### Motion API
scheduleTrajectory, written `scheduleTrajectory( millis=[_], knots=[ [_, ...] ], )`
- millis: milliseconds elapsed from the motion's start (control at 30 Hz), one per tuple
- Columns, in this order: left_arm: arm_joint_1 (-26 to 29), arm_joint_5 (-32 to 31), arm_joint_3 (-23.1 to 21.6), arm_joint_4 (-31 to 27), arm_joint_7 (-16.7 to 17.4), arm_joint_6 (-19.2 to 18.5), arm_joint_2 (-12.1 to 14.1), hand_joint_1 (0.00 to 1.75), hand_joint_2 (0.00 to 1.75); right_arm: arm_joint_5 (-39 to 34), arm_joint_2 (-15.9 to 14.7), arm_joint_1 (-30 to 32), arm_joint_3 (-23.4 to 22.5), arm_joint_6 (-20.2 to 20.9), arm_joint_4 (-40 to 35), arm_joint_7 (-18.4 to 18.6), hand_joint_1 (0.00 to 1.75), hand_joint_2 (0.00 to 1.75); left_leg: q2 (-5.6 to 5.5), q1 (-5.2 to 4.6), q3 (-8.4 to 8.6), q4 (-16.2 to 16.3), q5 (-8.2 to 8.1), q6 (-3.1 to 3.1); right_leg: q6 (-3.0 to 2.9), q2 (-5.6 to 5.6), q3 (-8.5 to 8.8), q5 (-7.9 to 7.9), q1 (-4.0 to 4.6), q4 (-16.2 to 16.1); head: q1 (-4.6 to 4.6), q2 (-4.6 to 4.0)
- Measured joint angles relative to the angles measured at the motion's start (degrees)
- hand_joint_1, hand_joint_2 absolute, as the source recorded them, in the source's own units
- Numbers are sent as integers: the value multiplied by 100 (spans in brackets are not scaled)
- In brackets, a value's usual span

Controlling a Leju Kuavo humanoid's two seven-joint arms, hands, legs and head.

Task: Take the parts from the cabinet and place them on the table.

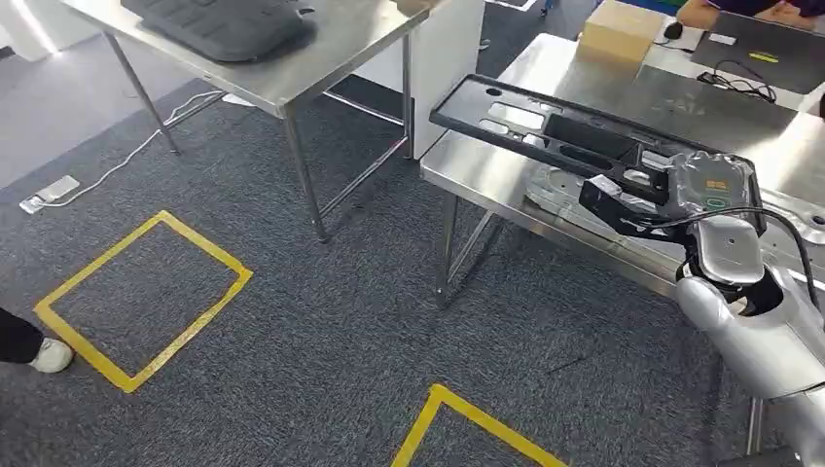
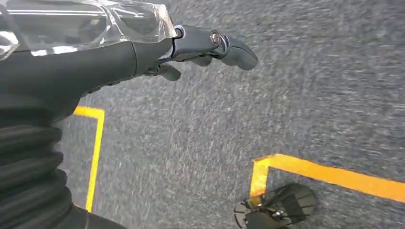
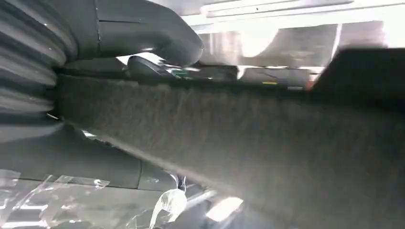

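So there's two steel surfaces [image 1: 292, 83] [image 1: 486, 175], two black plastic panels [image 1: 545, 122], one cardboard box [image 1: 620, 31], and two yellow tape squares [image 1: 146, 297] [image 1: 467, 418] on the floor.

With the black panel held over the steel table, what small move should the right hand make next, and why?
Probably lower it and let go. The right hand grips one end of the long black plastic panel, which slants above the steel table over a pale part already lying there, so placing is what remains.
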Motion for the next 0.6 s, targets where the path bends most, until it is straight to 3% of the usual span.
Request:
scheduleTrajectory(
  millis=[33,67,100,167,200,233,267,300,367,400,433,500,533,567,600],
  knots=[
    [-14,0,0,0,-7,-4,-2,0,175,0,0,-10,-2,0,0,0,175,175,54,-16,11,7,-9,-19,-13,-290,307,156,18,-519,2,0],
    [-23,0,-2,0,-9,-7,-2,0,175,0,6,-41,-2,0,0,0,175,175,115,-91,-3,27,-35,-55,-47,-446,371,102,108,-696,0,0],
    [-29,-2,0,0,-9,-18,-2,0,175,-4,44,-45,-2,-2,0,0,175,175,158,-90,-5,25,-27,-79,-113,-316,336,141,83,-688,-2,0],
    [-27,-2,0,0,-4,-22,-2,0,175,-9,39,-47,-2,0,22,0,175,175,314,-91,8,21,-29,-118,-157,-173,281,154,93,-670,-2,2],
    [-36,-4,0,0,4,-24,-2,0,175,-9,39,-54,-2,0,30,0,175,175,381,-95,6,37,-45,-149,-208,-101,269,186,69,-690,-4,0],
    [-46,-7,0,0,9,-24,-2,0,175,-11,44,-59,-2,0,31,0,175,175,218,-52,-47,122,-131,-201,-243,-63,266,208,36,-699,-4,0],
    [-48,-7,0,0,9,-24,-2,0,175,-13,42,-78,-2,4,35,0,175,175,-52,-35,-151,383,-329,-240,-273,-3,245,226,29,-699,-4,0],
    [-43,-9,0,0,15,-24,-2,0,175,-26,52,-83,0,4,44,0,175,175,-220,-8,-349,838,-582,-270,-302,42,219,245,30,-698,-7,0],
    [-21,-9,0,0,48,-28,-2,0,175,-42,83,-74,9,11,50,0,175,175,-325,7,-814,1875,-988,-303,-322,204,161,274,33,-695,-4,0],
    [-9,-11,0,0,50,-28,-2,0,175,-44,83,-68,13,15,52,0,175,175,-327,10,-894,2042,-990,-302,-320,280,146,289,33,-694,-4,0],
    [-1,-11,0,0,50,-28,-2,0,175,-44,83,-63,15,17,55,0,175,175,-330,11,-823,1893,-866,-293,-313,367,137,303,32,-694,-4,0],
    [-3,-11,0,0,50,-28,-2,0,175,-44,83,-66,15,18,55,0,175,175,-416,17,-350,965,-400,-251,-286,527,130,328,32,-693,-4,0],
    [-7,-11,0,0,50,-28,0,0,175,-44,83,-65,15,17,55,0,175,175,-667,22,-55,364,-156,-205,-268,595,127,340,19,-693,-4,0],
    [-8,-11,2,0,50,-28,7,0,175,-44,81,-71,15,17,55,2,175,175,-1023,39,54,74,-163,-153,-238,651,105,358,35,-682,-4,0],
    [-3,-11,2,0,50,-28,7,0,175,-44,85,-74,15,17,55,2,175,175,-933,29,31,60,-149,-168,-201,714,81,377,14,-687,-4,0]
  ],
)
